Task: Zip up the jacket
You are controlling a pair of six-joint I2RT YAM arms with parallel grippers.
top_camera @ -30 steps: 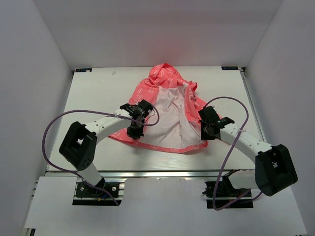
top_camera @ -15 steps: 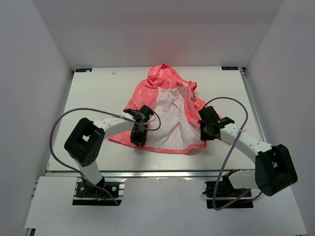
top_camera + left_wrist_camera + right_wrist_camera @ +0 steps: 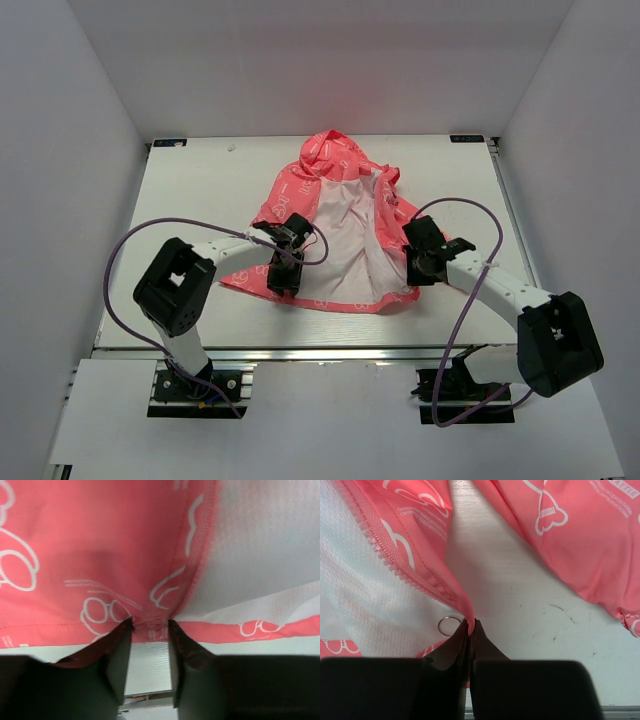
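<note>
The small coral-pink hooded jacket (image 3: 340, 225) of thin fabric with a white printed pattern is lying opened out on the white tabletop (image 3: 190, 190). It is lying about midway between the left and right edges. Its hood is pointing toward the far edge, and its hem (image 3: 280, 630) is running along close to the near edge. The white lining (image 3: 350, 262) is facing up between the two front panels.

The left gripper (image 3: 283, 278) is resting at the hem of the front panel nearer the left edge. Its fingers (image 3: 119, 655) are standing partly apart, with bare tabletop showing in the gap between them. Their tips are touching the hem, but they are not clamping it.

The right gripper (image 3: 418, 272) is working at the lower corner of the front panel nearer the right edge. Its fingers (image 3: 485, 655) are pressing almost together and are pinching the coral edge of the fabric between their tips. A thin metal ring (image 3: 449, 626) is lying just beside the pinch point. A row of zipper teeth (image 3: 380, 542) is running along that panel's edge up to the pinch point.
</note>
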